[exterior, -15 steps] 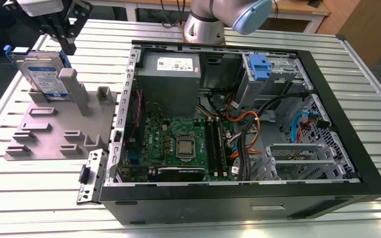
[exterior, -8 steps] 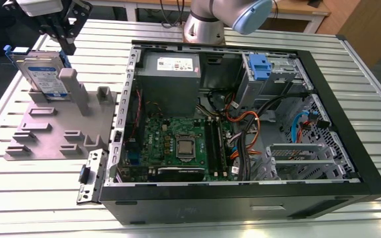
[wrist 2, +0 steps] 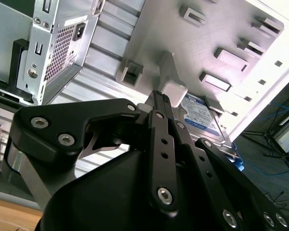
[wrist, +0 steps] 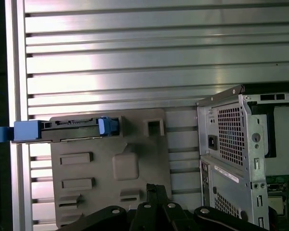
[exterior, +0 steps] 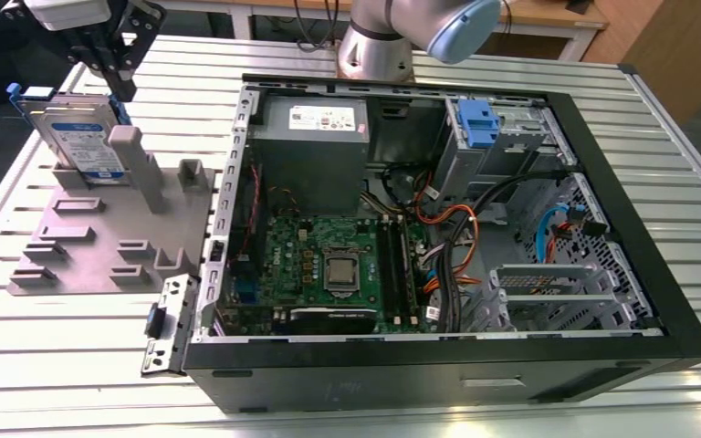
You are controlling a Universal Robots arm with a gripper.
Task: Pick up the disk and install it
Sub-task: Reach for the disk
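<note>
**Exterior view.** The gripper (exterior: 120, 84), fingers pressed together on nothing, hangs just above the disk (exterior: 87, 137). The disk stands on edge in the grey fixture plate (exterior: 107, 246), which lies to the exterior view's left of the open computer case (exterior: 643, 274).

**Second wrist view.** The closed fingertips (wrist 2: 157, 103) lie beside a fixture post (wrist 2: 173, 89), and the disk's labelled face shows just past it.

**First wrist view.** The disk's top edge, with blue rails (wrist: 26, 131) at both ends, runs along the plate's border.
</note>
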